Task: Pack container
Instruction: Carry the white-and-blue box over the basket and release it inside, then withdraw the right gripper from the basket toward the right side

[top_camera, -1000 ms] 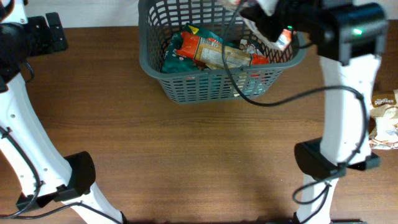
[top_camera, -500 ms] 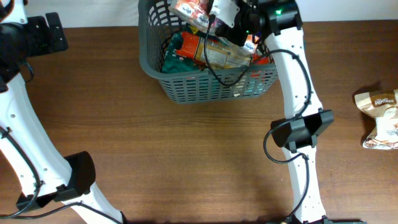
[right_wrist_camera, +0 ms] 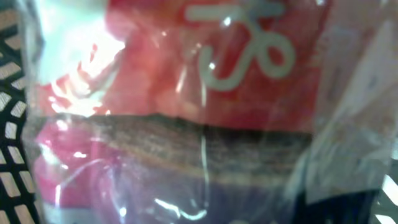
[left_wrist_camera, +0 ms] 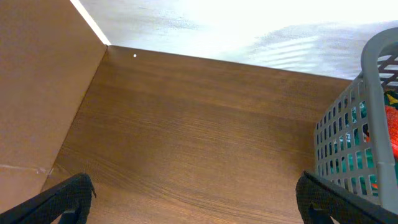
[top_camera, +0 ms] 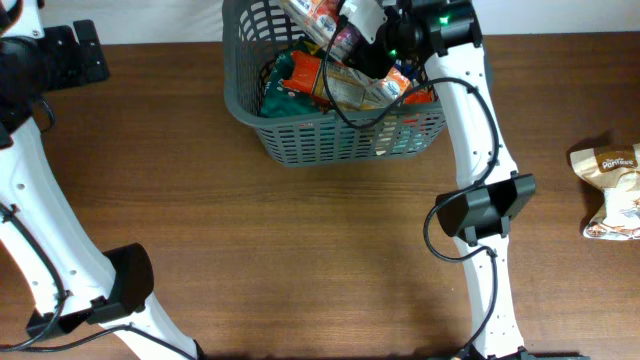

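Right gripper (top_camera: 345, 34) is opening around a red-and-clear snack packet (top_camera: 312, 14) above the far side of the container (top_camera: 330, 142). I cannot see its fingers, as the wrapper fills my right wrist view. The container sits at the far middle of the table (top_camera: 300, 240) and holds orange and green packets (top_camera: 298, 78). 1 pale bag (top_camera: 610, 190) lies well apart near the table's right edge. My left gripper (left_wrist_camera: 199, 205) hangs left of the container, fingers spread wide and holding nothing.
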`<act>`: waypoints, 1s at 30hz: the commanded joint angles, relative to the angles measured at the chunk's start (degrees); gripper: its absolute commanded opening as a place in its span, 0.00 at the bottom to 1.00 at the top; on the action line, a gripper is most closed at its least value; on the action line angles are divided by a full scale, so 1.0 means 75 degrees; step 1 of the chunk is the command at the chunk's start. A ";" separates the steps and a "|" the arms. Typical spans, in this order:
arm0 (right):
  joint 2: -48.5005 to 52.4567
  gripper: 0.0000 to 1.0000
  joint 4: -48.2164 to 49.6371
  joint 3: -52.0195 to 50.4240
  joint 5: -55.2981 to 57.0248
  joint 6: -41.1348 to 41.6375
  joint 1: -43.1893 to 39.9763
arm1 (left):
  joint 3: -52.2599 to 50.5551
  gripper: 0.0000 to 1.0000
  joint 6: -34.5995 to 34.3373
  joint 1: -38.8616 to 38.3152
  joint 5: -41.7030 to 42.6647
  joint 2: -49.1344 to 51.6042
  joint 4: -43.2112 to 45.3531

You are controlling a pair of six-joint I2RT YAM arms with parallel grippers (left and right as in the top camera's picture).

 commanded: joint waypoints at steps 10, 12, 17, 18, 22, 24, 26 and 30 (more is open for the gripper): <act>-0.1102 0.11 -0.0822 0.0050 0.0289 -0.0705 -0.0009 | -0.0041 0.99 -0.0073 0.0032 0.0023 -0.0012 -0.0009; -0.1099 0.09 -0.0825 0.0047 0.0297 -0.0705 0.0006 | -0.0038 0.99 -0.0073 0.0032 0.0023 -0.0012 -0.0009; -0.1072 0.11 -0.0965 -0.0087 0.0460 -0.1480 0.0114 | -0.0038 0.99 -0.0073 0.0032 0.0023 -0.0012 -0.0009; -0.1072 0.10 -0.1029 -0.0117 0.0565 -0.1539 0.0122 | -0.0038 0.99 -0.0073 0.0032 0.0020 -0.0012 -0.0009; -0.1070 0.08 -0.1521 -0.0425 0.1017 -0.2460 0.0152 | -0.0038 0.99 -0.0073 0.0032 0.0020 -0.0012 -0.0009; -0.1070 0.06 -0.1568 -0.0609 0.1017 -0.2815 0.0149 | -0.0038 0.99 -0.0073 0.0032 0.0023 -0.0012 -0.0009; -0.1070 0.06 -0.1495 -0.0688 0.1011 -0.2879 0.0149 | -0.0038 0.99 -0.0073 0.0032 0.0023 -0.0012 -0.0009; -0.1070 0.47 -0.1274 -0.0761 0.0994 -0.2876 0.0149 | -0.0038 0.99 -0.0073 0.0032 0.0020 -0.0012 -0.0009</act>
